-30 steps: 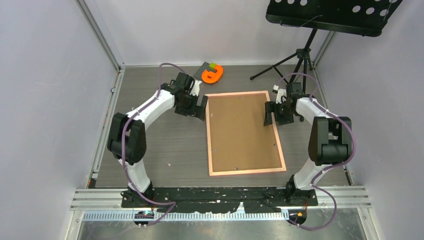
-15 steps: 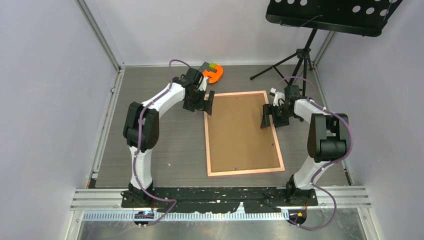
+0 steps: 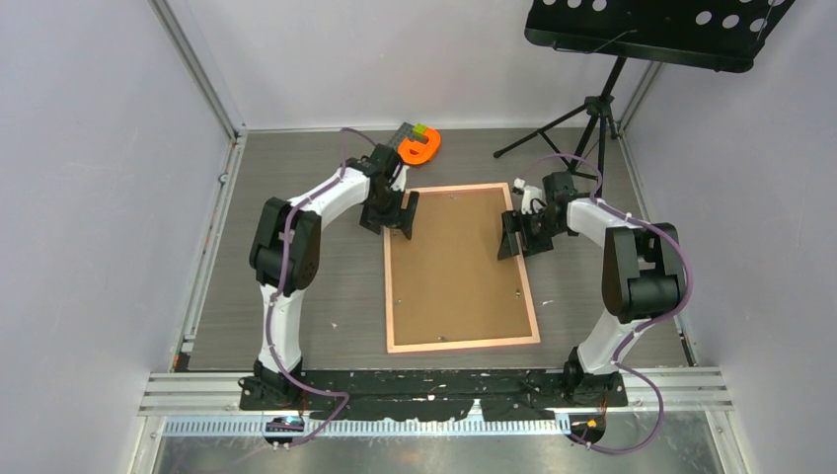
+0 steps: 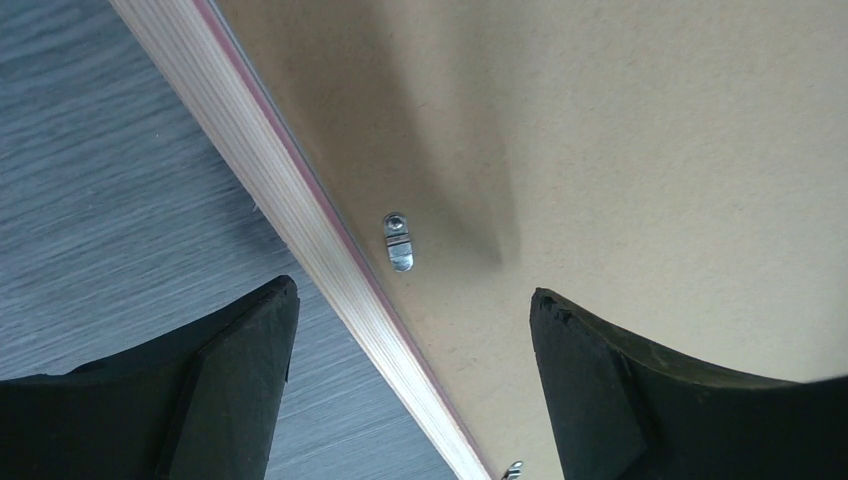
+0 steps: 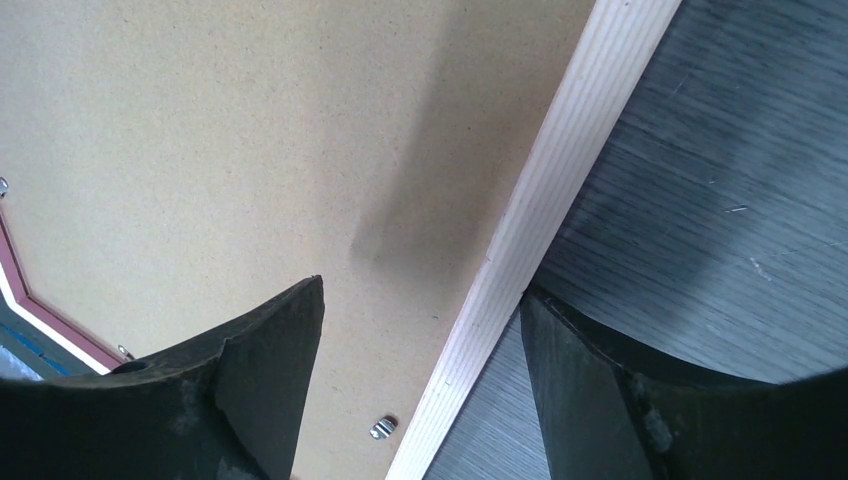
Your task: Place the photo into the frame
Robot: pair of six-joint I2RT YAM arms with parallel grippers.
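Observation:
The pink frame (image 3: 464, 345) lies face down on the table with the brown backing board (image 3: 459, 267) filling its back. The photo is hidden. My left gripper (image 3: 400, 219) is open and straddles the frame's left edge near the far corner. In the left wrist view (image 4: 412, 330) one finger is over the table and the other over the board, with the frame's edge (image 4: 330, 260) between them. My right gripper (image 3: 521, 237) is open and straddles the right edge. In the right wrist view (image 5: 420, 330) its outer finger (image 5: 600, 400) lies against the frame's edge (image 5: 540, 210).
An orange object (image 3: 419, 148) with a small green and grey piece lies just beyond the frame's far left corner. A black music stand's tripod (image 3: 592, 118) stands at the back right. Small metal clips (image 4: 399, 242) hold the backing board. Walls close in left and right.
The frame has slid left across the table. The right gripper moved left with it, and both grippers stay open over its edges.

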